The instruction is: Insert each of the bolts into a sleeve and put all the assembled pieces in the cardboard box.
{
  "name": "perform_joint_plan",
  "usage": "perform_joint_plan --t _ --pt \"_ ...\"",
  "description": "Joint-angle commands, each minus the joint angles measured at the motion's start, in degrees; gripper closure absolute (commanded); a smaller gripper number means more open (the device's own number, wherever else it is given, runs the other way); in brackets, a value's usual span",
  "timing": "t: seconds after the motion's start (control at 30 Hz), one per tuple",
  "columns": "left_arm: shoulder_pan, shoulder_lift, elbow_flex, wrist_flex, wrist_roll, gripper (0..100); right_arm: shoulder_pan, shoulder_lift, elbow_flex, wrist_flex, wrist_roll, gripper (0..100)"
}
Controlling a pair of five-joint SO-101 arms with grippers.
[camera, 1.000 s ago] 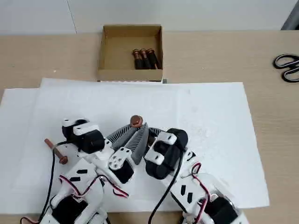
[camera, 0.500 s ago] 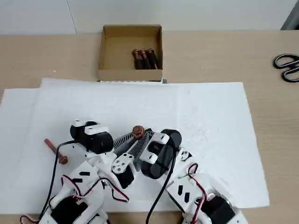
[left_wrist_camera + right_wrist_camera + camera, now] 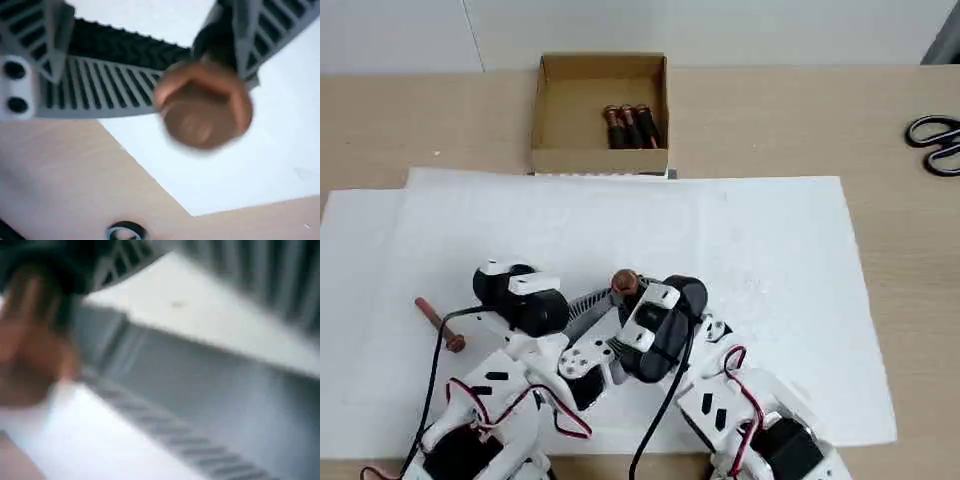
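Note:
A copper-headed bolt (image 3: 625,283) in a dark sleeve is held above the white paper (image 3: 760,230), where both grippers meet. My left gripper (image 3: 608,300) comes in from the left and is open around the sleeve (image 3: 220,47). The bolt's round head (image 3: 205,112) faces its camera. My right gripper (image 3: 628,296) closes on the bolt (image 3: 30,355) from the right. A second bare bolt (image 3: 440,323) lies on the paper left of the left arm. The cardboard box (image 3: 555,110) at the back holds three assembled pieces (image 3: 632,126).
Black scissors (image 3: 935,145) lie on the wooden table (image 3: 770,120) at the far right edge. Both arm bases and their cables crowd the near edge of the paper.
Both grippers have drawn back toward the near edge with the bolt and sleeve between them, shifting slightly right. The arms have closed in on each other.

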Motion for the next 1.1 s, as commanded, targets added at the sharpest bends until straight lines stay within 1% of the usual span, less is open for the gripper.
perform_joint_plan --t 0.0,0.07,0.47,0.53,0.67,0.73,0.8,0.9,0.97,1.07 --pt "-2.8 0.2 -0.6 2.1 -3.4 78 -0.3 -0.6 -3.0 -1.5 0.6 99.6" --pt "-4.1 0.2 -2.1 3.0 -5.2 78 -0.3 -0.6 -3.0 -1.5 0.6 99.6" --pt "-5.5 0.2 -17.4 13.2 -5.0 78 -0.2 -0.6 -2.7 -1.5 0.6 99.6" --pt "-6.1 0.2 -20.4 14.5 -5.0 80 -0.2 -0.6 -2.7 -1.5 0.5 99.6" --pt "-9.9 0.2 -25.2 14.6 -5.6 92 0.0 -0.6 -2.7 -1.5 0.4 99.6" --pt "-11.5 0.1 -26.7 14.8 -7.6 100 0.0 -0.6 -2.7 -1.5 0.4 99.6" --pt "-12.5 0.0 -27.7 14.9 -9.1 99 0.0 -0.5 -2.7 -1.5 0.4 99.6" --pt "-15.0 0.0 -28.3 15.0 -9.4 100 0.0 -0.5 -2.7 -1.5 0.4 99.6" --pt "-18.1 0.2 -27.5 15.1 -9.4 100 0.0 -0.5 -2.7 -0.3 0.4 99.6" --pt "-24.3 0.3 -24.6 15.3 -9.4 100 0.0 -0.5 -2.7 4.1 0.3 99.6"
